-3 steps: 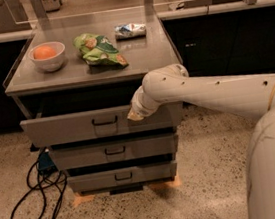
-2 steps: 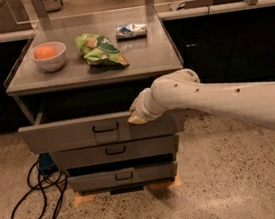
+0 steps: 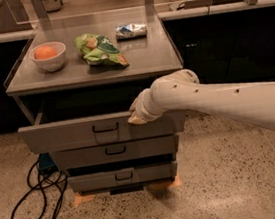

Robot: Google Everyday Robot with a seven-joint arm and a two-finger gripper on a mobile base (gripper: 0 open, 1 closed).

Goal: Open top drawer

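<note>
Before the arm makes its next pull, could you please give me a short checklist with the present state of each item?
1. Gripper at the top drawer front's upper edge, right of the handle: ok.
2. Firm hold on that edge: cannot tell.
3. Top drawer partly out: ok.
4. Bowl and green bag on the cabinet top, back from the front edge: ok.
5. Floor cable left of the cabinet, outside the drawer's path: ok.

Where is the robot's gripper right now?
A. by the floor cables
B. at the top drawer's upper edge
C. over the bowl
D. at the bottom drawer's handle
B: the gripper rests at the upper front edge of the top drawer, right of its black handle.
</note>
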